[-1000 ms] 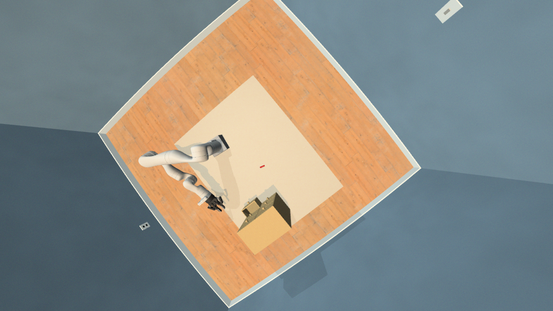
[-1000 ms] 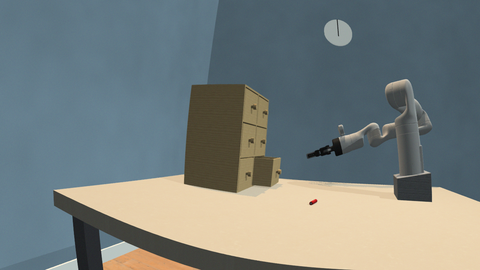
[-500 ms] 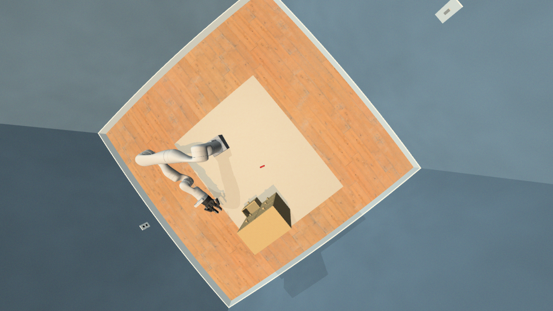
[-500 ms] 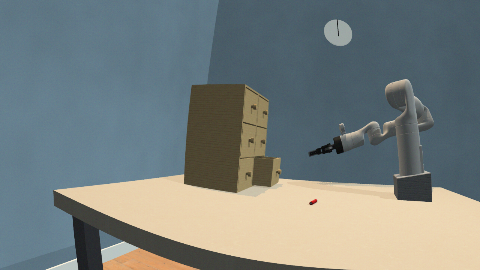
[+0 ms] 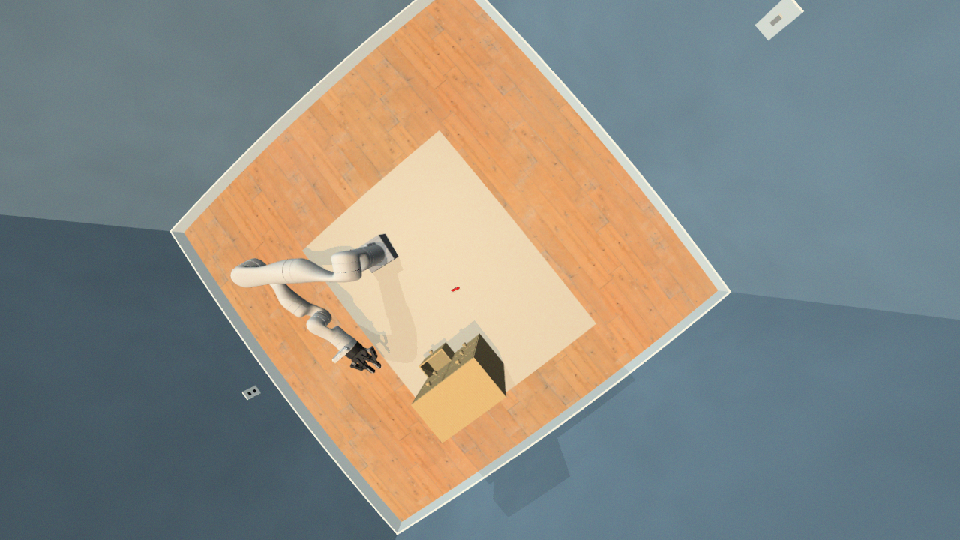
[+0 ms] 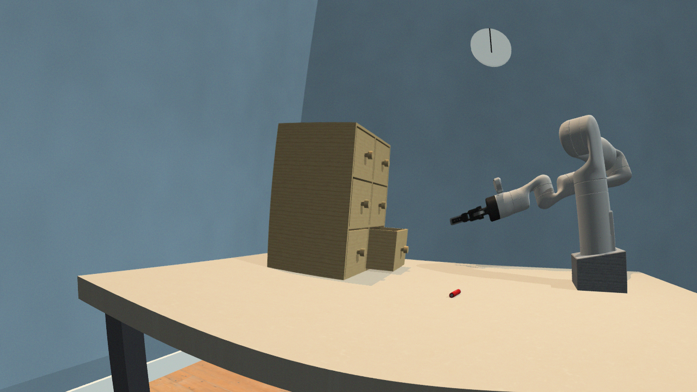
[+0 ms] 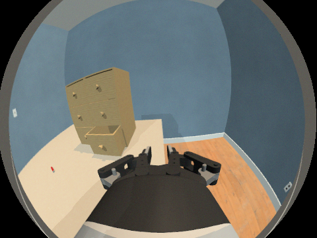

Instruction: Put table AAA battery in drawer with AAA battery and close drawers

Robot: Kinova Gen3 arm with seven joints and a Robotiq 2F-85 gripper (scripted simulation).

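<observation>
- The beige table (image 6: 301,312) stands on a wood floor (image 5: 510,134) between blue walls (image 6: 146,121).
- The gripper (image 6: 456,220) is narrowly spread, seemingly pinching nothing.
- The battery (image 6: 454,293) lies apart from the chest (image 6: 311,200).

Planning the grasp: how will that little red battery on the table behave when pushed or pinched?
The red battery is a small cylinder lying on its side, so a nudge across its axis would probably roll it. It looks rigid and light. The pincer, partly closed on nothing, could squirt it sideways if off-centre.
</observation>
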